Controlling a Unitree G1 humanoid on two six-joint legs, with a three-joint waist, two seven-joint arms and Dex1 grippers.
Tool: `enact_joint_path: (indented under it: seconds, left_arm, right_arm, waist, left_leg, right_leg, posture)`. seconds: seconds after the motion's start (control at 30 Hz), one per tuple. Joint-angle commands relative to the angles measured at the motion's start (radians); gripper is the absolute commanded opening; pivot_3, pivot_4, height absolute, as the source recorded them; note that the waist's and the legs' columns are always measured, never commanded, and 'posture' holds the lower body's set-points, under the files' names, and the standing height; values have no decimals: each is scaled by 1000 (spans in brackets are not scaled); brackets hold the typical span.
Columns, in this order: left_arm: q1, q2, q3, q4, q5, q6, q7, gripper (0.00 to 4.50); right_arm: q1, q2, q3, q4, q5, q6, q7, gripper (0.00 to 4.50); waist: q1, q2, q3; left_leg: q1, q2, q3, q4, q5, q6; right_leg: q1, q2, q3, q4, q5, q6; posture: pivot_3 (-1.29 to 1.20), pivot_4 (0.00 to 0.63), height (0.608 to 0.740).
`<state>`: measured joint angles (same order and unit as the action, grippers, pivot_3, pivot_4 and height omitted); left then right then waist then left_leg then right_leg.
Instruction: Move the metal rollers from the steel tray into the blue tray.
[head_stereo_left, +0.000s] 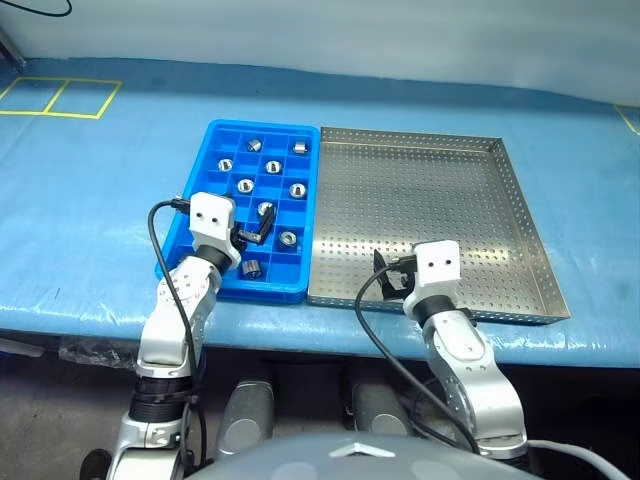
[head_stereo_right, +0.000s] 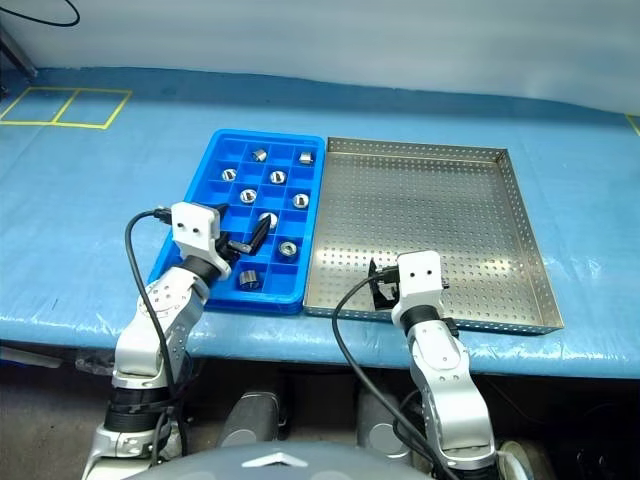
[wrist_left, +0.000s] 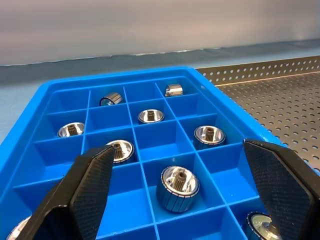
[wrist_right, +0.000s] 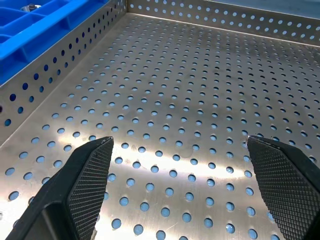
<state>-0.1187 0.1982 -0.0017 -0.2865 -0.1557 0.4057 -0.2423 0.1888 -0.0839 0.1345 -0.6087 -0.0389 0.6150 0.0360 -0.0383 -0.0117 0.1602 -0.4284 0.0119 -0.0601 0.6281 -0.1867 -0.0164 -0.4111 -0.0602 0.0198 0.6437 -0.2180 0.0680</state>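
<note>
- The right gripper (head_stereo_left: 392, 277) is nearest, hanging over the near left corner of the steel tray (head_stereo_left: 520, 215) with its 2 black fingers (wrist_right: 85, 185) spread wide and nothing between them.
- The left gripper (head_stereo_left: 252, 236) hovers over the near half of the blue tray (head_stereo_left: 205, 165), its fingers (wrist_left: 85, 192) also wide apart and holding nothing.
- The blue tray lies just left of the steel tray, their long sides touching, both on a blue cloth (head_stereo_left: 90, 200) that covers the table.
- The metal rollers (head_stereo_left: 267, 210) sit in the blue tray's compartments, 1 to a cell; I count 9 in the head views.
- 1 roller (wrist_left: 178, 187) lies between the left gripper's fingers in the wrist view, in its compartment and not touched.
- The farthest rollers sit in the blue tray's far rows, 2 of them tipped on their sides (wrist_left: 111, 98).
- The steel tray's perforated floor is bare of rollers where it shows.
- Yellow tape lines (head_stereo_left: 60, 98) mark the cloth at the far left.
</note>
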Motion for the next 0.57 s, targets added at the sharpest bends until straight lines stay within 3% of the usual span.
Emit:
enact_joint_path:
  seconds: [0.03, 0.57]
  left_arm:
    - [3, 4, -4, -17, 10, -20, 1, 4480]
    - [11, 3, -14, -17, 22, -22, -3, 4480]
  right_arm:
    - [-10, -1, 10, -27, -12, -23, -3, 4500]
    - [-13, -2, 17, -19, -21, -22, 5, 4500]
  waist:
    - [1, 0, 0]
    - [2, 0, 0]
  left_leg:
    - [0, 0, 0, 0, 0, 0]
    - [0, 0, 0, 0, 0, 0]
  right_leg:
    - [0, 0, 0, 0, 0, 0]
    - [0, 0, 0, 0, 0, 0]
  posture:
    - [-56, 150, 740]
    - [-54, 150, 740]
